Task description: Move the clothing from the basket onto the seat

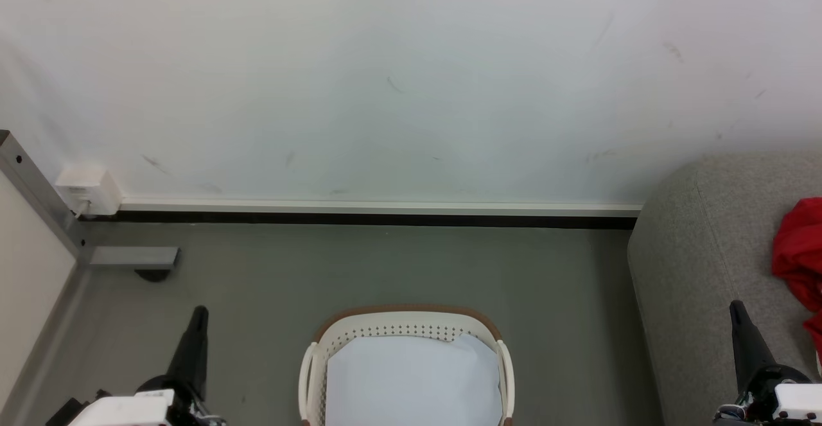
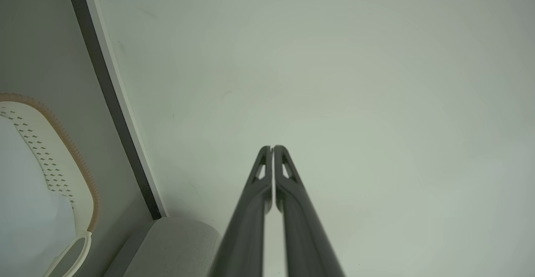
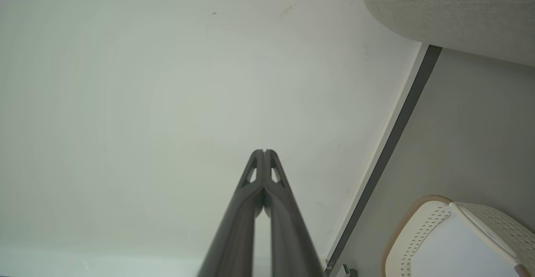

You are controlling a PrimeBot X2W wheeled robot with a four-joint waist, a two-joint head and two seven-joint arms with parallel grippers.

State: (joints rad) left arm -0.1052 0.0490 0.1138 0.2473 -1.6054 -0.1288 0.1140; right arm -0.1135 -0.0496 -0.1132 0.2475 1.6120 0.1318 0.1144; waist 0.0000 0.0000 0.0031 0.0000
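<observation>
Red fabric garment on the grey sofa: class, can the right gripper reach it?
Probably yes: the shut right gripper is near the red fabric garment on the grey sofa; nothing between.

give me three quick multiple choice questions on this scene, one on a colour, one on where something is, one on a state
1. What colour is the rim of the basket?
A brown
B blue
C black

2. Where does the red clothing lie?
A in the basket
B on the seat
C on a table

3. The left gripper is:
A wide open
B shut, holding nothing
C shut on clothing

Answers:
1 A, a brown band tops the cream perforated wall.
2 B, the red fabric rests on the grey upholstery at the head view's right edge.
3 B, the left wrist view shows its fingertips together with nothing between them.
</observation>
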